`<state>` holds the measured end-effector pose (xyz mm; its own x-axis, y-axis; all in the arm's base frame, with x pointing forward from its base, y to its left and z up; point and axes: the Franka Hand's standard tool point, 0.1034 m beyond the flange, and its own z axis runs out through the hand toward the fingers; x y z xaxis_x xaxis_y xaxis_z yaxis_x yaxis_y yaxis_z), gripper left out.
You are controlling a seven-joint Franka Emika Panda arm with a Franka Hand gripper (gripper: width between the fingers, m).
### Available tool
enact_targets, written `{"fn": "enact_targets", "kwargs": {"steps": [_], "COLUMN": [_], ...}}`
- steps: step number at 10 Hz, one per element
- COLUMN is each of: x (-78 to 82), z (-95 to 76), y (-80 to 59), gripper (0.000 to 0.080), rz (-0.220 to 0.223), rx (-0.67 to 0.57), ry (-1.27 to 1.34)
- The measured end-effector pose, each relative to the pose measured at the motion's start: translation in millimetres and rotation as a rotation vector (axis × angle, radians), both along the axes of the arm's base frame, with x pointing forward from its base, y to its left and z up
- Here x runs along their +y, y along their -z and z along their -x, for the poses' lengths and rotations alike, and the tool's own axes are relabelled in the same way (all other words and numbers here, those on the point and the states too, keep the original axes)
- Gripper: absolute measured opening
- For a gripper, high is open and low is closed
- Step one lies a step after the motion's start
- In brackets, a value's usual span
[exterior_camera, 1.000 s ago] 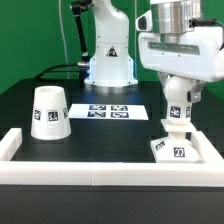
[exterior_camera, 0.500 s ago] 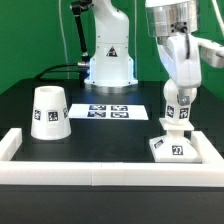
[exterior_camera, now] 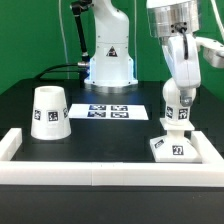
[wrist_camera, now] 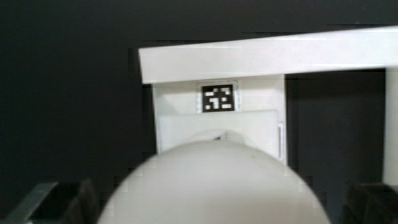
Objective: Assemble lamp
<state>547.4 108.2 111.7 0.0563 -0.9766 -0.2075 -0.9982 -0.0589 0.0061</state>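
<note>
The round bulb [exterior_camera: 177, 104] stands upright with its neck in the small square base [exterior_camera: 176, 149], at the exterior view's right, just inside the white rail. My gripper [exterior_camera: 177, 98] hangs straight down over the bulb, a finger on each side of its top. In the wrist view the bulb [wrist_camera: 217, 185] fills the lower middle. My dark fingertips [wrist_camera: 57, 202] show at the far sides with a dark gap to the bulb, so the gripper [wrist_camera: 217, 208] looks open. The tagged base [wrist_camera: 217, 100] shows beyond the bulb. The cone shade [exterior_camera: 48, 112] stands alone at the exterior view's left.
White rails [exterior_camera: 100, 172] edge the table at the front and both sides. The marker board [exterior_camera: 108, 112] lies flat in the middle. The arm's pedestal [exterior_camera: 108, 65] stands at the back.
Between one second and half a second ago the hand turned about its vertical axis over the bulb. Since then it has hardly moved. Bulb, base and shade stand where they were.
</note>
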Motion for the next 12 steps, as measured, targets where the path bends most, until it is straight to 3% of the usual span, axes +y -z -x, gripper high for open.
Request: {"fn": "enact_targets", "kwargs": {"steps": [4, 9, 12], "x": [8.8, 7.7, 5.7], "z": [4.8, 5.5, 9.4], "y": [-4.9, -3.0, 0.8], "gripper": [0.0698, 0.0698, 0.0698], "rz": [-0.001, -0.009, 0.043], "rx": [-0.056, -0.136, -0.183], "ry": [-0.302, -0.704, -1.109]}}
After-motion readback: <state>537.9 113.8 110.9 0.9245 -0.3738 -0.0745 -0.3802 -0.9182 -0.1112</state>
